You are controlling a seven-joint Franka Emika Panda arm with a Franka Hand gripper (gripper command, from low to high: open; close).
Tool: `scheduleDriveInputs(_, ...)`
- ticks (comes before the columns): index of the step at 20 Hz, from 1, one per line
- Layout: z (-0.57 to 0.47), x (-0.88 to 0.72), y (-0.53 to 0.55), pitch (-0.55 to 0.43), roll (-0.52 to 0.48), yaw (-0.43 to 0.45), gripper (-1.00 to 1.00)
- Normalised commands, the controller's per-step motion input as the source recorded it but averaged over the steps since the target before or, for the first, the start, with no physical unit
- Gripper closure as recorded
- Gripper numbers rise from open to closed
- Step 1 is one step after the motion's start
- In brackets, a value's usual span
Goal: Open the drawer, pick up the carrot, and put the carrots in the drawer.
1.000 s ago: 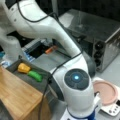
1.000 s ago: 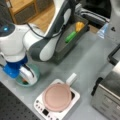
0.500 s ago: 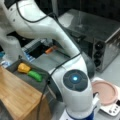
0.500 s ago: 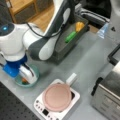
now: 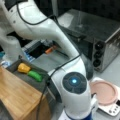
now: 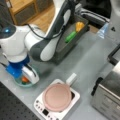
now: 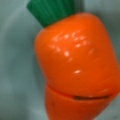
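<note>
Wrist view is all carrot (image 7: pixel 75 62): glossy hard plastic, probably light and slippery, best pinched across its fat middle. Gripper is visible in a front view, but can't tell its state.

Down at a front view's lower left, the gripper (image 6: pixel 29 76) close over a shallow greenish dish (image 6: pixel 18 83) with the orange carrot (image 6: pixel 25 80) in it. Higher up, beside the white arm (image 6: pixel 47 42), the dark grey drawer (image 6: pixel 63 46) pulled out from the wooden-topped cabinet (image 6: pixel 46 18), with a green toy vegetable (image 6: pixel 70 36) and a yellow toy piece (image 6: pixel 80 25) inside. Near the bottom, a pink plate (image 6: pixel 57 97) on a white base with buttons (image 6: pixel 41 106), and a silver toaster oven (image 6: pixel 108 100) at the right edge.
</note>
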Motion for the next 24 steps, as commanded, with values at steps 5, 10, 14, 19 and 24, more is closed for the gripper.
scheduleDriveInputs(5,-0.13,-0.19,0.07,-0.123,0.002,-0.005,-1.0)
scheduleDriveInputs(10,-0.14,-0.2,0.09,-0.118,-0.028,-0.002,-1.0)
scheduleDriveInputs(14,-0.16,-0.17,0.1,-0.086,-0.058,0.004,-1.0)
scheduleDriveInputs(19,-0.2,-0.13,0.15,-0.078,-0.062,0.002,1.0)
scheduleDriveInputs(24,-0.17,-0.06,0.13,-0.105,-0.055,-0.002,1.0)
